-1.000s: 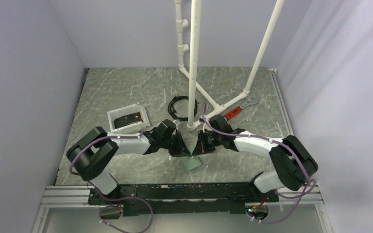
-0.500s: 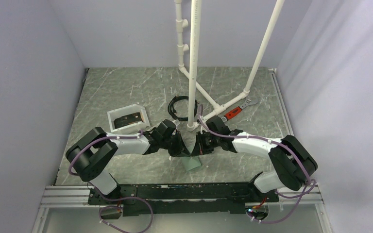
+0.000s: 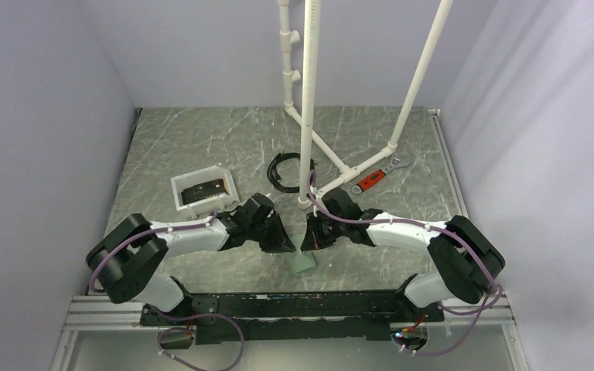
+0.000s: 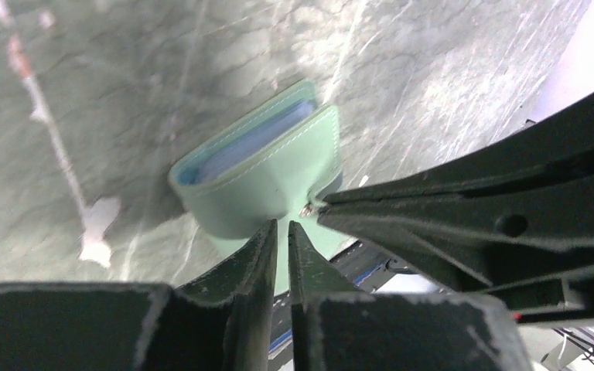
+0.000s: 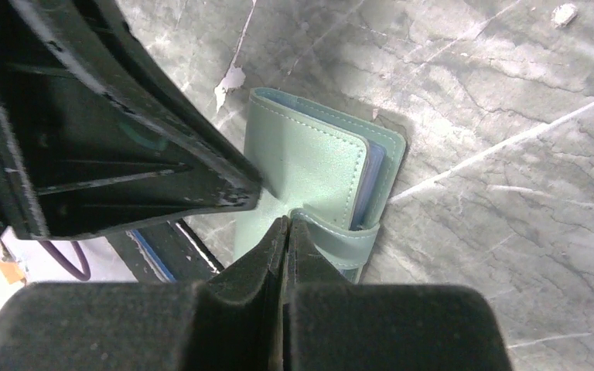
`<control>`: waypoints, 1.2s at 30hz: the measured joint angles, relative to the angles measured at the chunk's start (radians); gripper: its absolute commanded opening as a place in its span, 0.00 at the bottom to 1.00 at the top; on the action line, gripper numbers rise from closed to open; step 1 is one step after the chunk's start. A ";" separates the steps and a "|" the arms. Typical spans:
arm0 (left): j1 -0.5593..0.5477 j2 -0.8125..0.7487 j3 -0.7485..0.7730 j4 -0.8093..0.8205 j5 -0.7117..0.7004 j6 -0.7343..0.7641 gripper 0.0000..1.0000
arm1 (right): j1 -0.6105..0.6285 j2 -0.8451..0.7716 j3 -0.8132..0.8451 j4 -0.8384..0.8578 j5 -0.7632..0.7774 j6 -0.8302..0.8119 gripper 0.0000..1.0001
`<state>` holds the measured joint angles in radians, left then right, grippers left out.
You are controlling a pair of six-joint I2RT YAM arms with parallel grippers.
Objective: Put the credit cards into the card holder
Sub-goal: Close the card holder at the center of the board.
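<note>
**Left arm backs off, right tips at the holder's strap**

Against a second ago, my left arm has swung its elbow out to the left and down toward the near rail. Its gripper has slid a little off the wallet, and its fingers, pressed together then, have parted a crack. The right arm has reached slightly further left, and the wallet has shifted a touch that way too.

Both arms are bent inward and low, wrists tipped down, their tips nearly meeting over the small flat grey-green folding card holder (image 4: 263, 166). It lies closed near the front edge of the grey marbled table (image 3: 201, 139), with its light blue inner faces showing at one side.

The left gripper (image 4: 280, 226) stands a sliver open with nothing between its fingers, its tips just at the holder's folded edge. The right gripper (image 5: 286, 220) is fully closed, its tips on the holder's strap. I cannot tell whether it pinches the strap.

The dark brown credit cards (image 3: 203, 192) lie in the white rectangular tray (image 3: 178, 195), well apart to the left.
</note>
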<state>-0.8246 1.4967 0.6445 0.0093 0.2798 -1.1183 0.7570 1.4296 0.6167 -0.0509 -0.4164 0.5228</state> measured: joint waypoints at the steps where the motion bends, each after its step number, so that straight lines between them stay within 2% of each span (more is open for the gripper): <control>1: 0.000 -0.025 -0.011 -0.017 -0.010 0.000 0.18 | 0.002 0.000 0.001 0.000 0.002 -0.004 0.00; 6: 0.000 -0.084 -0.051 -0.061 -0.027 0.000 0.19 | 0.015 0.002 0.005 0.000 0.014 -0.016 0.00; 10: 0.005 -0.045 -0.047 -0.059 -0.006 0.003 0.17 | 0.037 0.004 0.011 0.003 0.031 -0.030 0.00; 25: 0.014 -0.020 -0.031 -0.055 0.021 0.003 0.17 | 0.098 0.039 0.003 0.084 0.040 -0.055 0.00; 32: 0.011 -0.020 -0.031 -0.051 0.020 0.004 0.18 | 0.090 0.031 -0.047 0.161 0.026 -0.014 0.00; 36: 0.010 -0.021 -0.032 -0.043 0.021 0.004 0.18 | 0.035 0.023 -0.151 0.328 -0.041 0.079 0.00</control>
<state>-0.8143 1.4761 0.6125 -0.0334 0.3004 -1.1145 0.7921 1.4528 0.4660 0.2768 -0.4576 0.6018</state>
